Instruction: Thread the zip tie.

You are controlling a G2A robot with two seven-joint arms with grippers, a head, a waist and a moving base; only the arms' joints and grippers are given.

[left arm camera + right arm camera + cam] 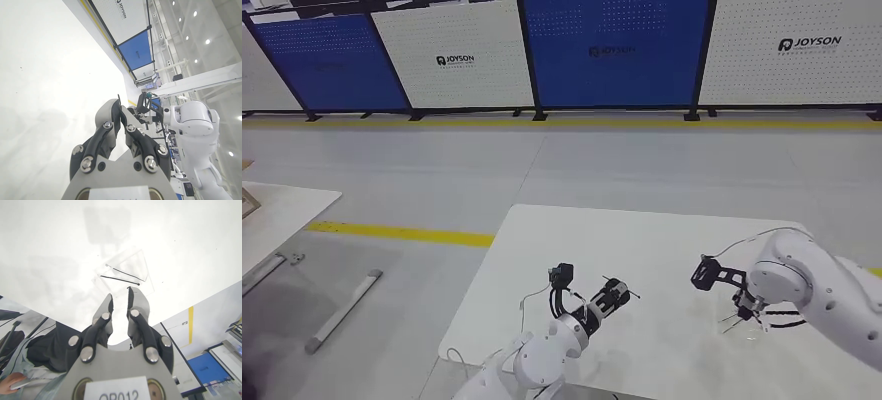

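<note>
Presently, left pincer [120, 105] sits over the white surface [662, 240], a little toward 9 o'clock of its middle in the top view. Its fingers are pressed together on a thin black zip tie [119, 98]; a short end of the tie sticks out past the fingertips. The rest of its length can't be made out from the left wrist view.

Right pincer [120, 293] is at 3 o'clock from the left one, well apart from it, pointing down at the surface. Fingers spread, nothing between them.

Directly under the right pincer lies a clear tray [150, 277], flat on the surface. In it are two loose zip ties [122, 280], black, lying close alongside each other and nearly meeting at one end. One shows its small square head at that end. Pincer tips hang above the tray, not touching it or the ties.

Beyond the surface toward 12 o'clock: grey floor, a yellow floor line [402, 233], and a row of blue and white partition panels [614, 50].
</note>
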